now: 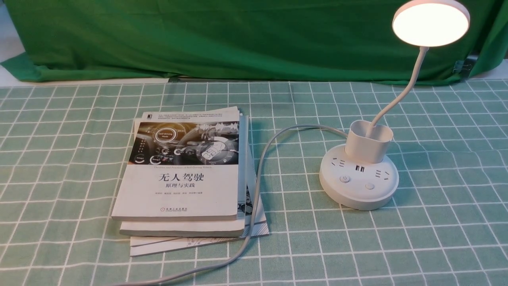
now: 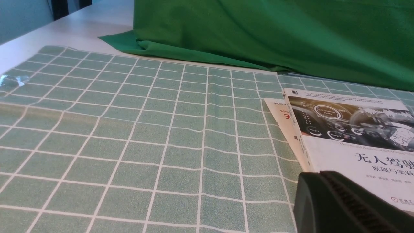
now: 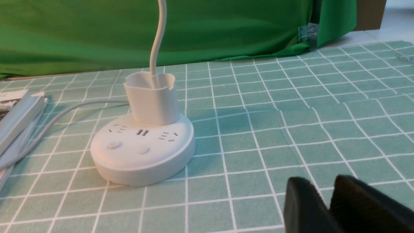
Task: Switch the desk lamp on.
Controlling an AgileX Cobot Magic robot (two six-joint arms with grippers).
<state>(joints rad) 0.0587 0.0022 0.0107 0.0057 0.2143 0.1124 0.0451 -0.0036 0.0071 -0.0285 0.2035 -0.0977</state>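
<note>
Right gripper (image 3: 320,182) hangs with its jaws parted and nothing between them. It is apart from the desk lamp (image 1: 359,182), with bare checked cloth (image 1: 444,238) between the two. Left gripper (image 2: 323,186) shows against the near part of the top book (image 1: 186,174); whether it is clenched I cannot tell. In the front view the lamp stands right of centre, its head (image 1: 430,24) glowing in the upper right corner. Its cord (image 1: 258,186) runs along the book's right edge. In that frame the cloth left of the books is bare.
</note>
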